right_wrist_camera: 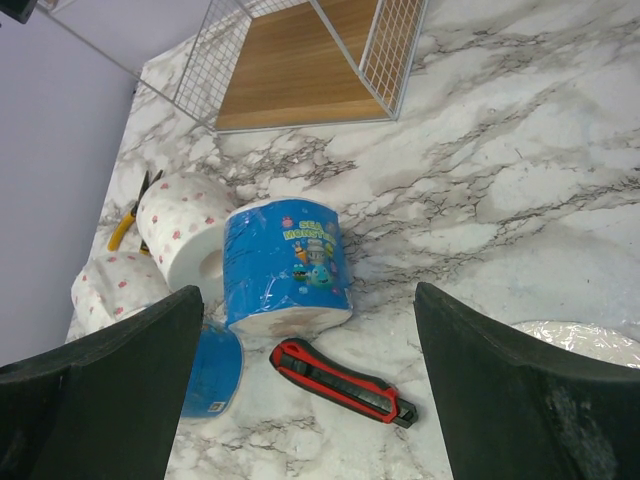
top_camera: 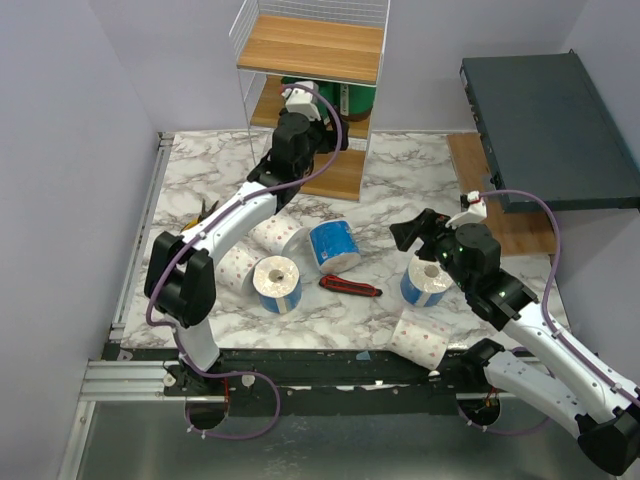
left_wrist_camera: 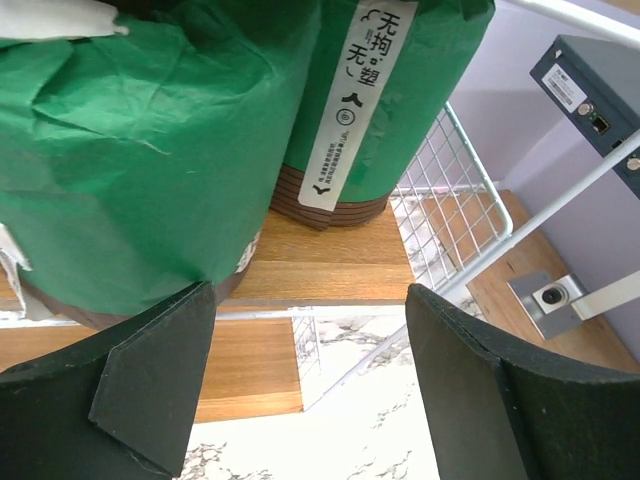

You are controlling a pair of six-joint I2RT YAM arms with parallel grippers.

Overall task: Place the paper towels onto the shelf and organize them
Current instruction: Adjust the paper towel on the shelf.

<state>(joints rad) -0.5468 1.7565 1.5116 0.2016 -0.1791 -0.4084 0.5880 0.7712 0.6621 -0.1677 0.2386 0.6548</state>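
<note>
Two rolls on the shelf's middle tier, knife and other rolls on the table before it

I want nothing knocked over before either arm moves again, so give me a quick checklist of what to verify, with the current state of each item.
1. The left gripper is open and empty: ok.
2. Two green-wrapped paper towel rolls stand on the middle wooden tier of the white wire-frame shelf: ok.
3. The right gripper is open and empty: ok.
4. The red-and-black utility knife is clear of the blue-wrapped cartoon-print roll: ok, close but apart.
5. The top wooden tier is free: ok.
6. All rolls shelved: not ok, six rolls lie on the marble table.
</note>
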